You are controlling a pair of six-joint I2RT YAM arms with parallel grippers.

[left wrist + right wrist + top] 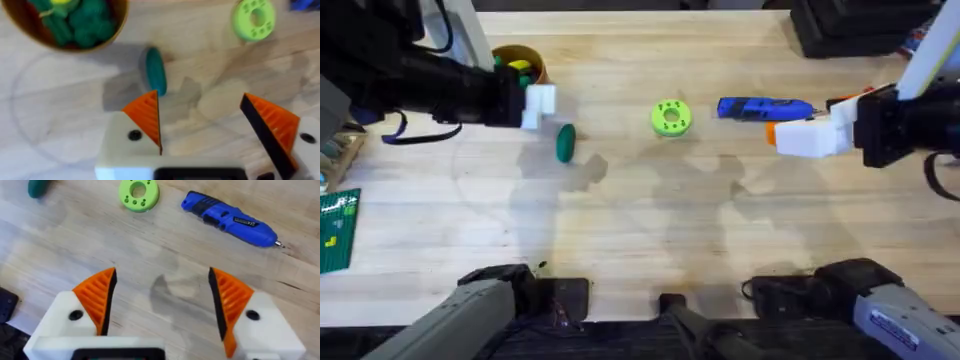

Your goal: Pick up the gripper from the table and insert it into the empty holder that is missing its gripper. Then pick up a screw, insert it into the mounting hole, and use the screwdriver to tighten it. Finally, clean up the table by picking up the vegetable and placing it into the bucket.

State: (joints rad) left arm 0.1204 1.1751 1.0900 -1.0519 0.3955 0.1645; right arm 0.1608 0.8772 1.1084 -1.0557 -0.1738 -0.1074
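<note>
Overhead: wood table point(650, 220), both arms reaching in from the sides, their upper links cut off by the frame edges. Left gripper point(542, 104) sits at the far left beside the bucket point(520, 62); its white tip is visible but the finger gap can't be read from above. Left wrist view settles it: jaws spread wide, nothing between the orange pads point(146, 114), bare wood below. Right gripper point(798, 136) hangs at the far right, just next to the screwdriver point(763, 108), not touching it. Right wrist view shows those jaws also apart and empty.

Screwdriver lies flat, blue body whole in the right wrist view, thin metal tip pointing away from the lime-green disc point(671, 117) (disc stands mid-table, between the screwdriver and the vegetable).

Bucket holds green and yellow toy pieces; its rim is partly covered by the left arm from above and cropped in the left wrist view.

Vegetable point(566, 142) lies on the table just outside the bucket, near the left gripper, blurred in the left wrist view
</note>
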